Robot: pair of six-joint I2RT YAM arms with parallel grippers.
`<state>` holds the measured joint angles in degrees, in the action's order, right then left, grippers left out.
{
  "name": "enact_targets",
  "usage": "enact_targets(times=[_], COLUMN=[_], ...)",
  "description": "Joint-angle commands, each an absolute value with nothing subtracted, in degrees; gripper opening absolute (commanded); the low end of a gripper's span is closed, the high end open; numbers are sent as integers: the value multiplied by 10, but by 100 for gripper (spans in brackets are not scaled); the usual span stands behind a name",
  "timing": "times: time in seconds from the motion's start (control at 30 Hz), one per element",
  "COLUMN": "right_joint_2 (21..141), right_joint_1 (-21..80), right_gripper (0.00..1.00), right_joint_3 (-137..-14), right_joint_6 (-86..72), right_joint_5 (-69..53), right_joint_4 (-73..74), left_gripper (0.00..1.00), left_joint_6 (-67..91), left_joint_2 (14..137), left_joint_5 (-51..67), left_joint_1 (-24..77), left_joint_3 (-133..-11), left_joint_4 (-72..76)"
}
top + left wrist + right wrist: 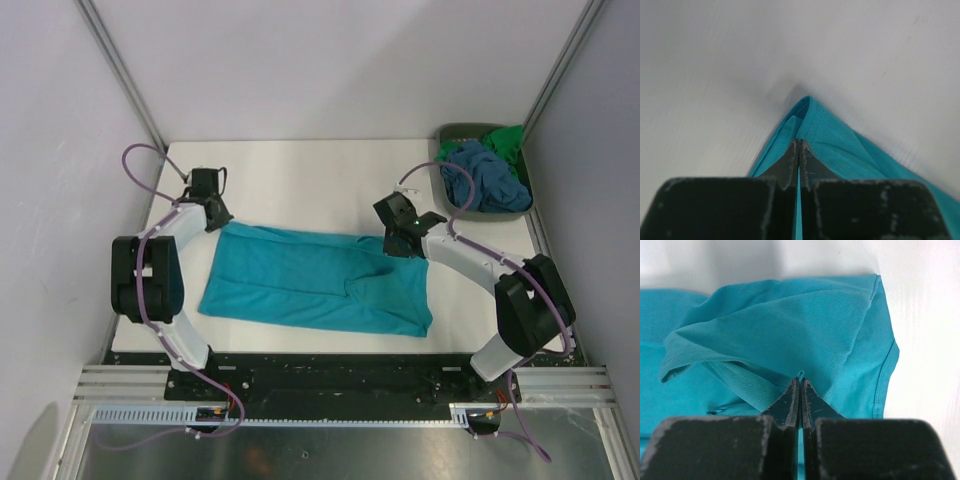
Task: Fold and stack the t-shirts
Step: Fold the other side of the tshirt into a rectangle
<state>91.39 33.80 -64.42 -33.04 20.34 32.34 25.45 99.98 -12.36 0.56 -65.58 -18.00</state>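
The teal t-shirt (315,280) lies spread across the white table, folded lengthwise. My left gripper (214,217) is shut on its far left corner (812,125); cloth shows between the fingertips. My right gripper (400,240) is shut on the shirt's upper layer, in from the far right edges (790,330), a small loop of cloth pinched at the tips. The slate-blue t-shirt (480,175) and the bright green t-shirt (507,140) lie crumpled in the bin at the back right.
The grey-green plastic bin (448,134) stands at the table's far right corner. White walls close the back and sides. The table's (300,175) far half is bare white surface behind the shirt.
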Motion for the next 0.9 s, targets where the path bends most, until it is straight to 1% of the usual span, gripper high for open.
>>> enact_targets(times=[0.0,0.5,0.87], right_joint_2=[874,835,810], right_joint_1=[345,374,381], right_gripper=[0,0,0], right_joint_3=[-627,-592,-565], right_joint_6=[-353,-380,-393], right_joint_5=[219,231,232], right_joint_4=[329,352,362], left_gripper=[0,0,0], left_joint_6=[258,277,282], left_joint_2=[959,919,899], left_joint_5=[-137,-161,-149], left_joint_1=[2,-18,-18], left_joint_3=[-643,-593,-573], left_joint_4=[-162,-162,-163])
